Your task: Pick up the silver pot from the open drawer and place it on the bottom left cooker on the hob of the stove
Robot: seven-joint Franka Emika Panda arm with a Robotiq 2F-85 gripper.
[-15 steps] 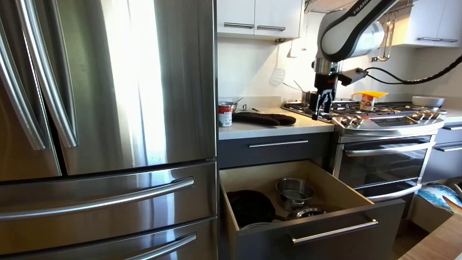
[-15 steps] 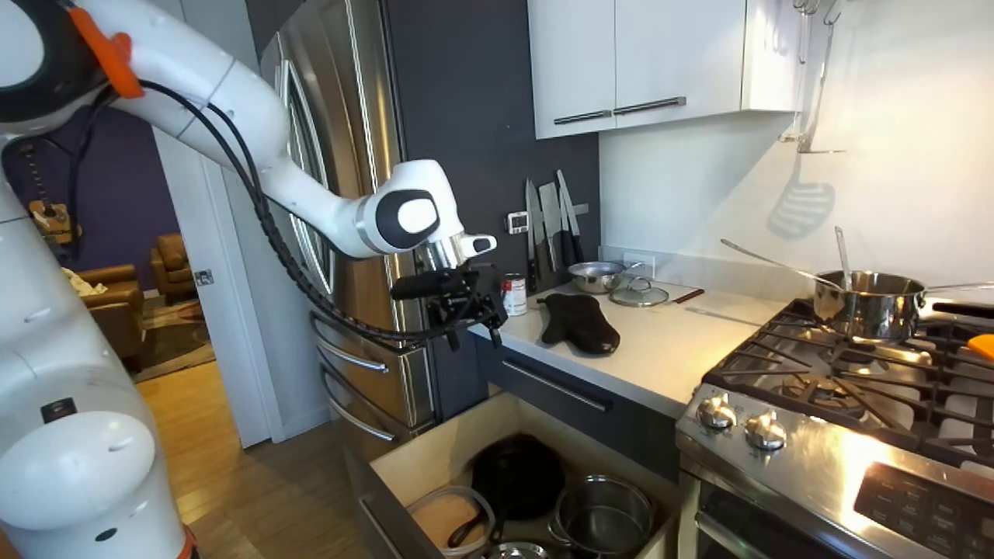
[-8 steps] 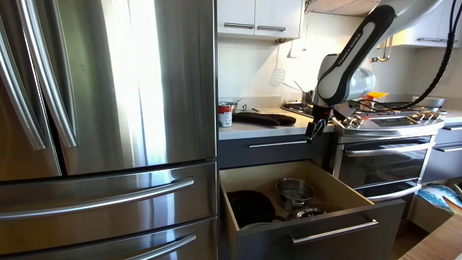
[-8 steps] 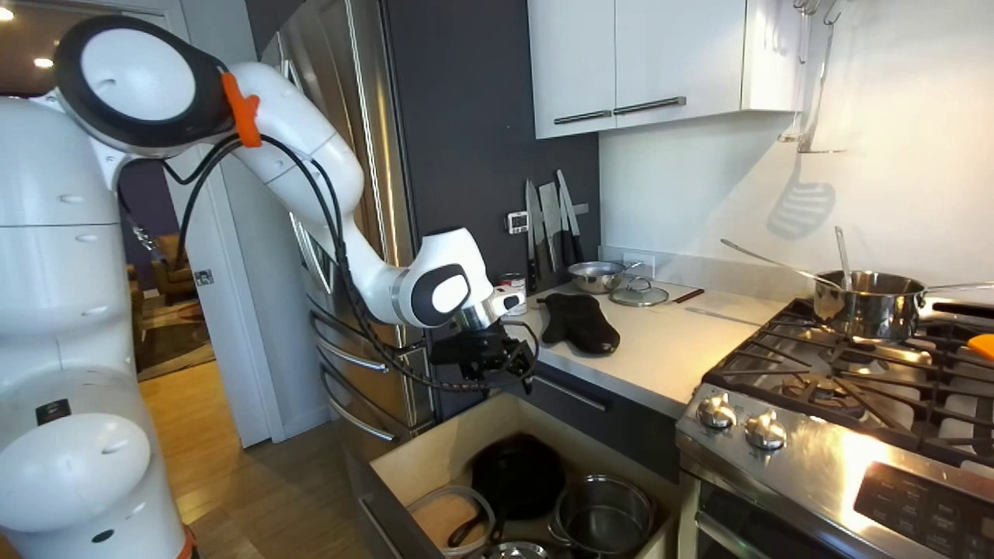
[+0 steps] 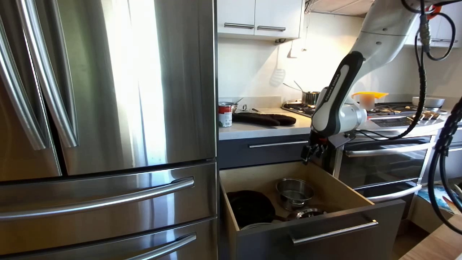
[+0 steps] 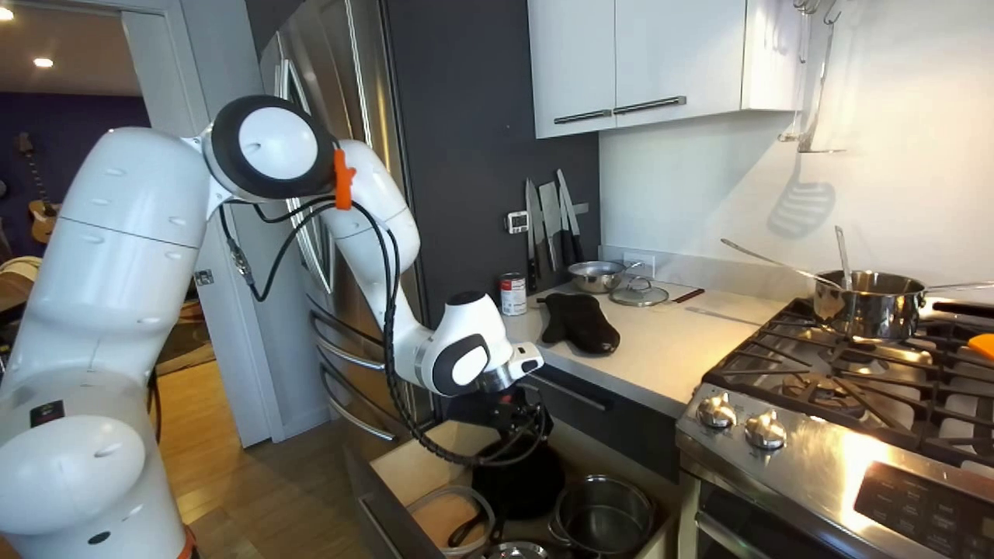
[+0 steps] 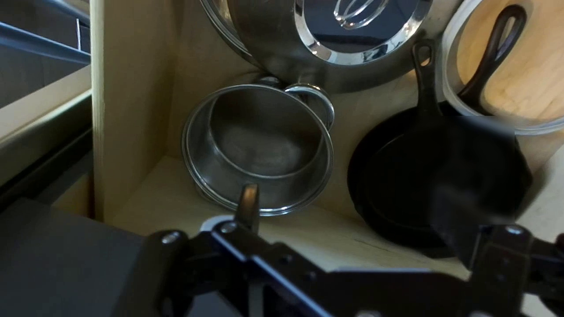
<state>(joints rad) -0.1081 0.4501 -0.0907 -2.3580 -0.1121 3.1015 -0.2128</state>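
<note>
Lower down, the silver pot [image 7: 264,136] sits apart from the gripper [image 7: 348,192] (spread wide).

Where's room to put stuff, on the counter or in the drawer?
At the front, the counter looks bare between the black mitt and stove; its end near the knives is crowded with a can, metal pan and glass lid. The drawer is tighter, with a narrow gap between silver pot and black skillet.

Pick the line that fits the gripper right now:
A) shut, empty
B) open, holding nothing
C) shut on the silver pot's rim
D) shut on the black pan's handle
B: in the wrist view the gripper has its fingers spread wide, nothing held between them; the silver pot sits in the drawer.
</note>
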